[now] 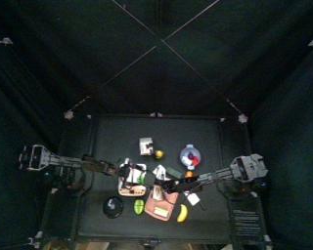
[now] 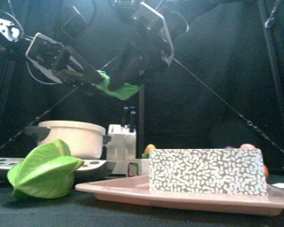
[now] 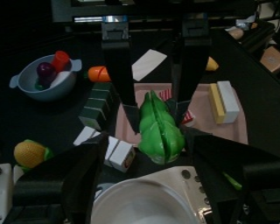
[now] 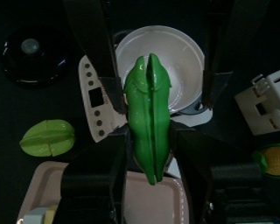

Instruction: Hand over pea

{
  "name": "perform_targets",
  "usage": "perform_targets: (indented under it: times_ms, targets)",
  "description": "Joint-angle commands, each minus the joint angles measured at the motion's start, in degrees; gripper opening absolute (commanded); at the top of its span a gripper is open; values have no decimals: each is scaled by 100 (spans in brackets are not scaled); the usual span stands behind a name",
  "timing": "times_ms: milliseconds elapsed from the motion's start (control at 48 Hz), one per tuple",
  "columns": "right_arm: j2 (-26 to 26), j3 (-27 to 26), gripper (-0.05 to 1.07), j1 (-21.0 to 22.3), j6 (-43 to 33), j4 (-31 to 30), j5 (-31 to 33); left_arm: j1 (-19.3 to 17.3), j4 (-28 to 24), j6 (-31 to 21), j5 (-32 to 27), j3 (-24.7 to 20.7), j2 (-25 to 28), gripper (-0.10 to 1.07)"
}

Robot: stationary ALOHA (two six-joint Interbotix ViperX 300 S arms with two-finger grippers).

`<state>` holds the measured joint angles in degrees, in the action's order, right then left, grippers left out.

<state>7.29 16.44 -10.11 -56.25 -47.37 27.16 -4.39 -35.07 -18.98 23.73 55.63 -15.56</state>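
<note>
A green pea pod [image 2: 116,88] hangs in the air above the table, between my two grippers. My right gripper [image 4: 149,144] is shut on the pea pod [image 4: 149,114], with a jaw pressed on each side. My left gripper [image 3: 157,140] is open, its jaws standing wide on either side of the same pod [image 3: 161,133] without touching it. In the left wrist view the right gripper's fingers [image 3: 126,83] clasp the pod's far end. In the front view the left arm [image 2: 43,55] comes in from the left and the right arm [image 2: 151,40] from above.
Below stand a white bowl [image 2: 74,137], a green star fruit [image 2: 43,168] and a pink tray [image 2: 132,188] holding a speckled block [image 2: 209,170]. A bowl of fruit [image 3: 25,86], an orange [image 3: 98,74], corn [image 3: 29,153] and a black pot lid also lie on the table.
</note>
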Motion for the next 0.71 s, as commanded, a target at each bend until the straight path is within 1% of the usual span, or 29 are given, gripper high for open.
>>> perform_targets:
  times_ms: [0, 125, 396, 521, 688]
  targets:
    - [-97, -123, 69, 9, 0, -18, -18, -9, 141, -9, 53, -185, 18, 97]
    - [-97, -132, 69, 9, 0, -18, -18, -18, 229, 0, 53, -185, 18, 96]
    - [-97, -132, 69, 35, 0, -18, -18, -18, 211, 9, 62, -193, 18, 94]
    - [-97, -123, 69, 35, 0, -18, -9, -26, 211, 9, 62, -211, 18, 88]
    - [-97, -132, 69, 44, -9, -9, 26, -35, 211, 9, 53, -193, 18, 75]
